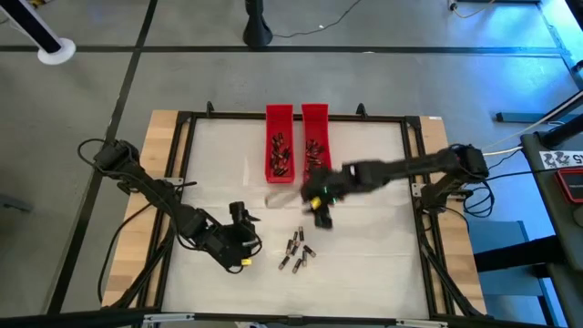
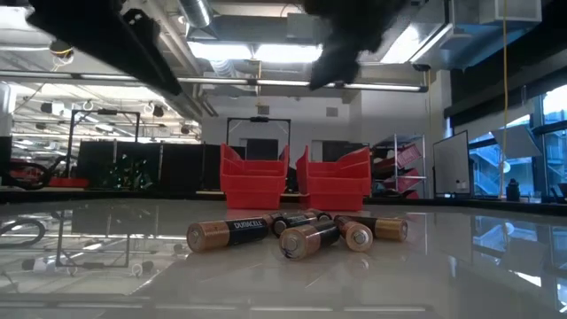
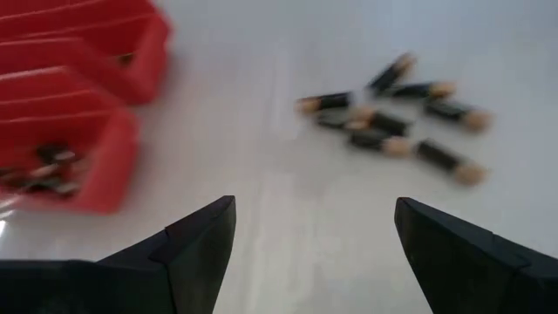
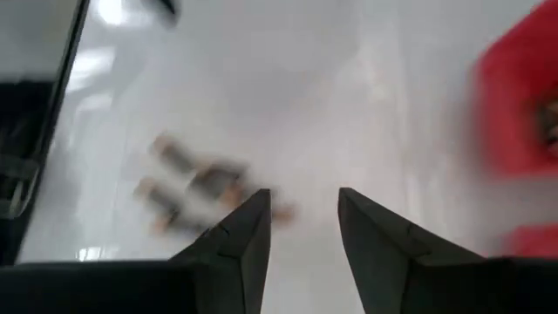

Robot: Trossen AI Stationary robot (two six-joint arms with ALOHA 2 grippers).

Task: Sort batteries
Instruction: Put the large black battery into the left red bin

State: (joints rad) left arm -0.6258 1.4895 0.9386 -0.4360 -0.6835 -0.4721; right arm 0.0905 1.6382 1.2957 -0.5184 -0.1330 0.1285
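right gripper (image 1: 322,216): positioned above the bench (image 1: 364,246), between the red trays and the loose batteries (image 1: 297,252); fingers (image 4: 241,231) parted with a narrow gap, nothing between them in the right wrist view. judged to be on the way to pick the next cell from the loose group.

recommended procedure for the step in hand:
- lower over the loose batteries, near of the gripper and a little left of it in the high view.
- select a cell at the edge of the group, not one wedged among neighbours; several lie touching or crossed in the low view.
- turn the wrist so the fingers straddle the cylinder across its width, not along its length.
- descend until the fingertips sit just beside the cell on both sides, then close; avoid nudging adjacent cells, since round bodies are likely to roll on the glossy surface.
- lift straight up before travelling to the trays.

destination: left red tray (image 1: 279,146) and right red tray (image 1: 315,137), side by side at the far middle of the bench, both already holding batteries. which tray suits which cell cannot be told.

left gripper (image 1: 239,239): moving over the near left of the bench, fingers spread wide, empty.
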